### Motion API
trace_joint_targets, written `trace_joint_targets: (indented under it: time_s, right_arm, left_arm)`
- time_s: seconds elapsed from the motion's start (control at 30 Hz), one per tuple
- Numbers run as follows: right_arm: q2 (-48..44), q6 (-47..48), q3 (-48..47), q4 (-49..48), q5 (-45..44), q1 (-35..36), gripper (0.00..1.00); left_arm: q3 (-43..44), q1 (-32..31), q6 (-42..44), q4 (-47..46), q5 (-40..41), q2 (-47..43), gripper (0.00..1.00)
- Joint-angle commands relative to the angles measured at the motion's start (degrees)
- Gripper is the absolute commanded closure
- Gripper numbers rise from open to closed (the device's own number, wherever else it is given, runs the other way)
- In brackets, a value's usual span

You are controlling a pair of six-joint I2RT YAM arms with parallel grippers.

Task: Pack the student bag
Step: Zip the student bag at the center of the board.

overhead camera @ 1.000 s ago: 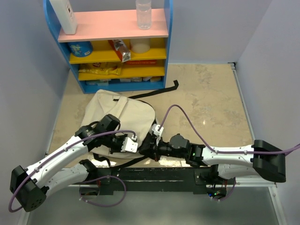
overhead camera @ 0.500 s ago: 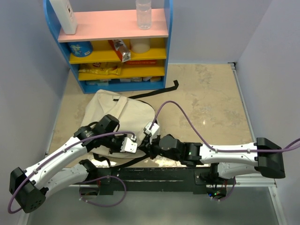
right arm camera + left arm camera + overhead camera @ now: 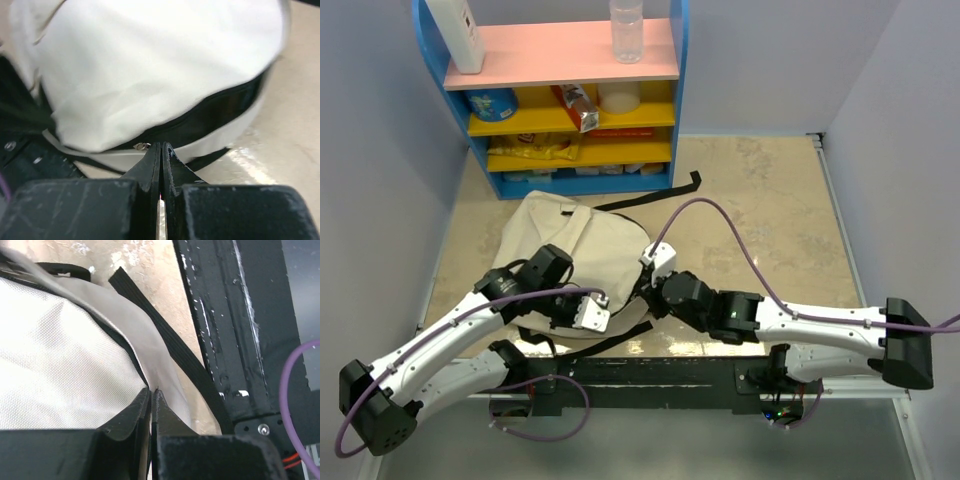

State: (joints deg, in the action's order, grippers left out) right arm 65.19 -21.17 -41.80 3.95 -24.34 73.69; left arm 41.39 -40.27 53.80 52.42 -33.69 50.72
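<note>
One student bag [image 3: 585,245] lies flat on the table [image 3: 760,200], in front of a single blue shelf unit [image 3: 678,100] and just ahead of the two arms. Both grippers meet at its near edge. The left gripper [image 3: 151,389] has its jaws pressed almost together at the bag's lower seam and seems to nip a thin fold of the pale fabric, though the view is too close to be sure. One black strap [image 3: 170,347] runs diagonally just beside it. The right gripper [image 3: 161,145] is squeezed fully closed with its tips against the bag's black zipper line, and one small metal zipper pull [image 3: 142,146] sits just left of them. The shelf's pink top carries two things: one clear bottle [image 3: 627,30] and one white container [image 3: 457,32].
</note>
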Motion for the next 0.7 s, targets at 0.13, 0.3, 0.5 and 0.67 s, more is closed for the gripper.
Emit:
trace_joint_targets:
  time_s: [0.13, 0.3, 0.5, 0.67]
  right_arm:
    - [-0.68, 7.01, -6.27, 2.30, -4.05, -12.78, 1.00]
    - [0.55, 7.20, -8.03, 3.86, -4.57, -18.40, 1.00]
    - [-4.27, 0.62, -6.19, 9.06, -3.36, -18.85, 1.00]
    - [-9.46, -1.77, 2.68, 2.92, 8.24, -18.67, 1.00]
  left_arm:
    - [2.47, 0.02, 14.11, 13.84, 2.49, -3.26, 1.00]
    - [2.73, 0.10, 21.07, 19.03, 1.17, -5.10, 1.00]
    - [6.94, 0.02, 21.97, 15.70, 2.05, -0.73, 0.97]
    - [20.54, 0.02, 8.36, 12.62, -1.72, 10.16, 0.37]
